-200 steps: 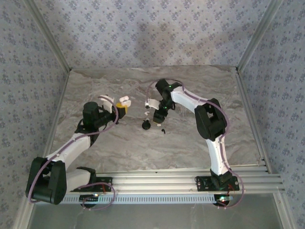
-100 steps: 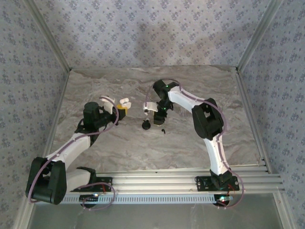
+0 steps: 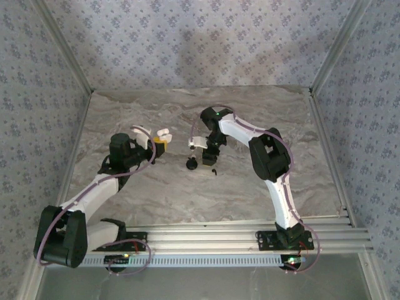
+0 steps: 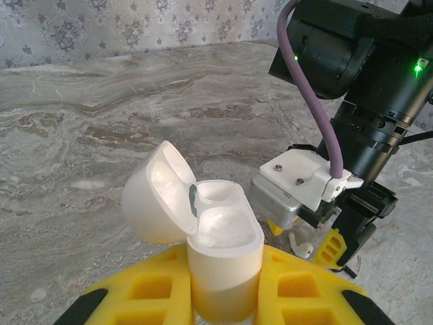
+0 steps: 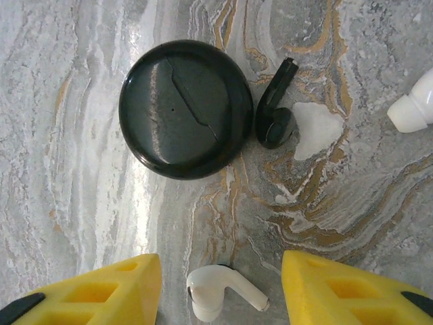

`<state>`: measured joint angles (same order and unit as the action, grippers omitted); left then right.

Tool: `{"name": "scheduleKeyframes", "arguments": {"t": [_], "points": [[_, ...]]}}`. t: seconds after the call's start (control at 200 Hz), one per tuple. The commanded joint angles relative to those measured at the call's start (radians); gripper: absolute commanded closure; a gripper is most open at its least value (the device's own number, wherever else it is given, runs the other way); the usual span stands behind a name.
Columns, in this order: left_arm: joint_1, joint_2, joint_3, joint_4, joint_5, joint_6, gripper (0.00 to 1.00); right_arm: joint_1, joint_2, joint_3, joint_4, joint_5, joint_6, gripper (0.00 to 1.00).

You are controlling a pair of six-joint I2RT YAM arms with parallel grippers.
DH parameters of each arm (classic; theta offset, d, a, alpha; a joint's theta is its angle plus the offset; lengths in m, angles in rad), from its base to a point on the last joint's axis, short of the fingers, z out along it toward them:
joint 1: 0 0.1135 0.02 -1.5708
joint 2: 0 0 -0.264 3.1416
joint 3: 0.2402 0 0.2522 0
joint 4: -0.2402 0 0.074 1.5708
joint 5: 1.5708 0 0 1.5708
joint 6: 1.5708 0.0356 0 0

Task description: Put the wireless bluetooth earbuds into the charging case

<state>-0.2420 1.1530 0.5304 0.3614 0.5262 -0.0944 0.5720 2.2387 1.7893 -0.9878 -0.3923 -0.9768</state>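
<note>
My left gripper [image 4: 223, 294] is shut on the white charging case [image 4: 220, 254] and holds it upright with the lid flipped open and both sockets empty; the gripper [image 3: 159, 144] sits left of centre in the top view. My right gripper [image 5: 222, 288] points straight down at the table, open. A white earbud [image 5: 220, 298] lies on the marble between its yellow fingers [image 5: 115, 288], touching neither. The same earbud [image 4: 301, 245] appears beneath the right gripper [image 4: 302, 238] in the left wrist view. A black earbud [image 5: 274, 112] lies beside a round black case [image 5: 184, 108].
Another white earbud [image 5: 413, 105] lies at the right edge of the right wrist view. The black case [image 3: 191, 164] and black earbud [image 3: 214, 171] lie just left of the right gripper [image 3: 197, 147]. The two grippers are close together over the marble table [image 3: 275, 112].
The right gripper has shifted slightly left and lower toward the table, and its jaws have narrowed a little. The left arm and the case have not moved.
</note>
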Motion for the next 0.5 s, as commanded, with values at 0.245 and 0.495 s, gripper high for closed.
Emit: {"name": "scheduleKeyframes", "arguments": {"t": [0.245, 0.495], "points": [[0.007, 0.008, 0.042, 0.02, 0.005, -0.005, 0.88, -0.007, 0.004, -0.044, -0.026, 0.089, -0.006, 0.54], [0.007, 0.025, 0.046, 0.033, 0.015, -0.019, 0.88, -0.03, -0.069, -0.153, 0.04, 0.122, 0.057, 0.63]]}}
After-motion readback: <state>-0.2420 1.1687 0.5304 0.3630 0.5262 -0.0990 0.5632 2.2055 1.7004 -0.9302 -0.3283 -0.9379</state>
